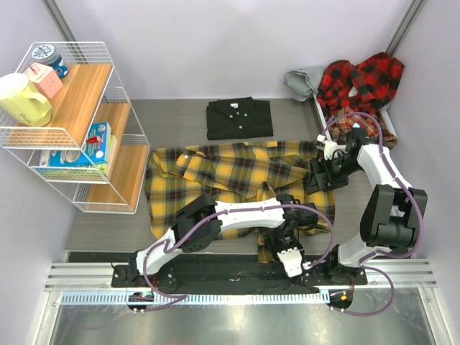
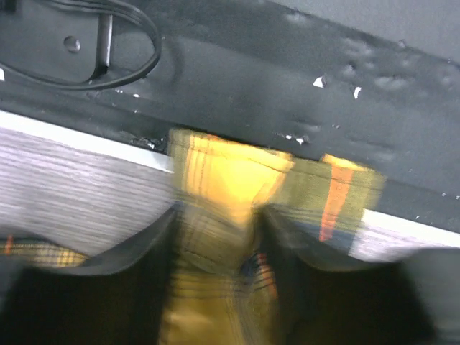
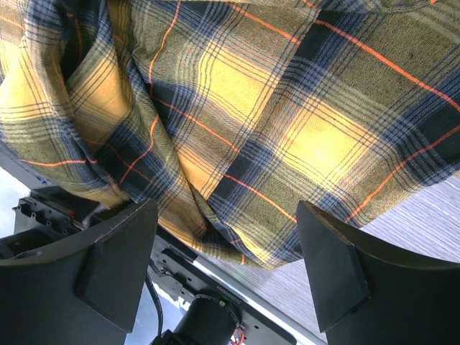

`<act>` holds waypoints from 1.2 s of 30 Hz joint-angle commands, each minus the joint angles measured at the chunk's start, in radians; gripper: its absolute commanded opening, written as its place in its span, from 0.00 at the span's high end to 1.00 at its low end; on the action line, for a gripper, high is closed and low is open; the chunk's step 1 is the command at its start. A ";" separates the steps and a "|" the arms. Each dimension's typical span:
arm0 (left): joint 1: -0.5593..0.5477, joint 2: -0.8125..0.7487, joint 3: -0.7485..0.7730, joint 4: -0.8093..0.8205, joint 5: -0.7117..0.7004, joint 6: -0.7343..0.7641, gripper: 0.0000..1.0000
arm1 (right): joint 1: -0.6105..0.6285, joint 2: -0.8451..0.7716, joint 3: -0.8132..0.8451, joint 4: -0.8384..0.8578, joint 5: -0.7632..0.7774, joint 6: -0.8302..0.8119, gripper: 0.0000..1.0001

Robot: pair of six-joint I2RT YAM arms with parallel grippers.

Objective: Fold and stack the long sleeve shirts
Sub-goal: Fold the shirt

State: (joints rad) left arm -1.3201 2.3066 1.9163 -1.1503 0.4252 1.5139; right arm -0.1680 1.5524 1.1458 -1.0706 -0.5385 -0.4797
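1. The left pincer (image 2: 215, 233) has a sleeve end of the yellow plaid shirt (image 1: 230, 169) between its fingers. The view is blurred, so I cannot tell if it is clamped. A sleeve grip would let it lift that sleeve for a fold
2. The right pincer (image 3: 226, 215) stands wide, with the shirt's edge just ahead of its fingers and unpinched, probably lining up a matching grip
3. Beyond both pincers the black shirt (image 1: 239, 118) lies folded, likely the stack's base. The red plaid shirts (image 1: 359, 83) are heaped beyond the right pincer

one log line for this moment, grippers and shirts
yellow plaid shirt: spread out | left gripper: around its sleeve end, clamped or not unclear | right gripper: open at its right edge | black shirt: folded, behind it
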 commanded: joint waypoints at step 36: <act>0.398 -0.788 -0.413 1.181 -0.724 -2.115 1.00 | -0.058 -0.672 -0.196 0.919 -0.486 0.875 0.04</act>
State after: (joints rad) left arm -0.9195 1.5124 1.4837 -0.1013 -0.1967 -0.4503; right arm -0.2367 0.8738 1.0985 -0.5888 -0.9916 -0.0715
